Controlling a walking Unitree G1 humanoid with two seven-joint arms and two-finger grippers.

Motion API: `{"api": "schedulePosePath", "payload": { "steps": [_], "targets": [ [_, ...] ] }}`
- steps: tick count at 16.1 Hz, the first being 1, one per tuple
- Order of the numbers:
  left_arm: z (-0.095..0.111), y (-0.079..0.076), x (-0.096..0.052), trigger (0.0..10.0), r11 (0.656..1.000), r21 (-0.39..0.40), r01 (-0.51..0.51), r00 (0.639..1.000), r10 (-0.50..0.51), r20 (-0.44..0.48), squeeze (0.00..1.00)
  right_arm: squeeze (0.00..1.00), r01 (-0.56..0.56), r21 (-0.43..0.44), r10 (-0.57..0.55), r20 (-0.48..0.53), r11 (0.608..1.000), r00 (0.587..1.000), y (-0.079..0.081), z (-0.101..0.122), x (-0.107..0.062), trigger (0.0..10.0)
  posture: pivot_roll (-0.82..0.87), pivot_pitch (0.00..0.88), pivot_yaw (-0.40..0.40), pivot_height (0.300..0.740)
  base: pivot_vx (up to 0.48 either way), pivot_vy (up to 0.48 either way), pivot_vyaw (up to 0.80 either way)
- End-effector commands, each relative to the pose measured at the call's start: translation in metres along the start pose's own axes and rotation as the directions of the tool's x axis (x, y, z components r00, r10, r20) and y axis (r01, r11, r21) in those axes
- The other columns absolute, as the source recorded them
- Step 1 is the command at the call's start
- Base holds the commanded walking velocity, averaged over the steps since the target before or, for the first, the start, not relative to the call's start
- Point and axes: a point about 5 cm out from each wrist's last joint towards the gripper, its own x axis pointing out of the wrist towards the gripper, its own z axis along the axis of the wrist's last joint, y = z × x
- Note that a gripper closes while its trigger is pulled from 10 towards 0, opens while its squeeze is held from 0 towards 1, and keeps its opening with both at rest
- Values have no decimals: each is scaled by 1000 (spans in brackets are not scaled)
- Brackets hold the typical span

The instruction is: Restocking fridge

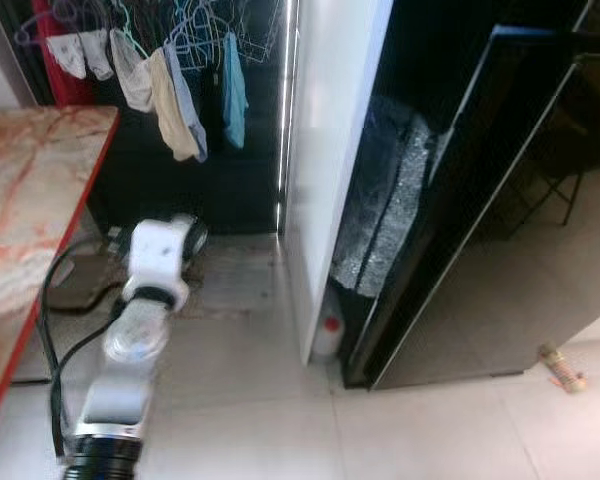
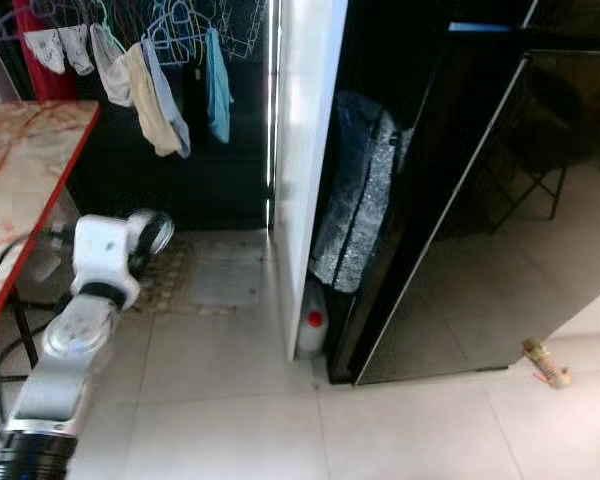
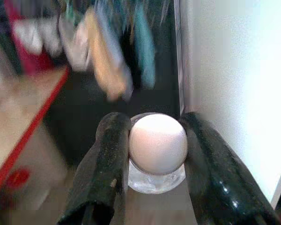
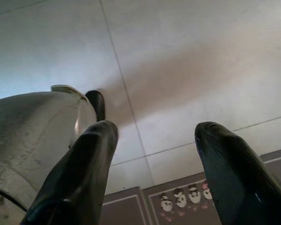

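Your left gripper (image 3: 154, 154) has its fingers clamped on a clear bottle (image 3: 157, 150) with a white cap, one finger on each side of it. The left arm (image 1: 145, 320) reaches forward beside a white partition, which stands just to its right. The fridge's black door (image 1: 500, 200) is shut, further right. A small bottle (image 1: 327, 338) with a red cap sits on the floor at the fridge's foot. Laundry (image 1: 175, 95) hangs on hangers left of the fridge, above the arm. Your right gripper (image 4: 154, 173) points down at floor tiles (image 4: 178, 70), jaws apart and holding nothing.
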Motion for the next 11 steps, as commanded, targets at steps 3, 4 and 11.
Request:
{"api": "schedulePosePath", "payload": {
  "steps": [3, 4, 11],
  "targets": [
    [-76, 17, -8, 10000, 997, -61, -39, 961, 21, -277, 0, 0, 4, 42, -4, 9, 999, 1000, 3, -1, 0, 10000, 12, 62, -65, 740, 0, 0, 0],
    [-88, 17, -12, 10000, 996, -78, -42, 947, 15, -322, 0, 0, 5, 47, -5, 11, 999, 1000, 4, -1, 1, 10000, 6, 60, -62, 740, 0, 0, 0],
    [-164, 0, -58, 10000, 996, -82, 38, 768, -82, -636, 0, 0, 19, 83, -19, 9, 996, 1000, 3, -3, 0, 10000, -47, 30, -42, 740, 0, 0, 0]
  ]
}}
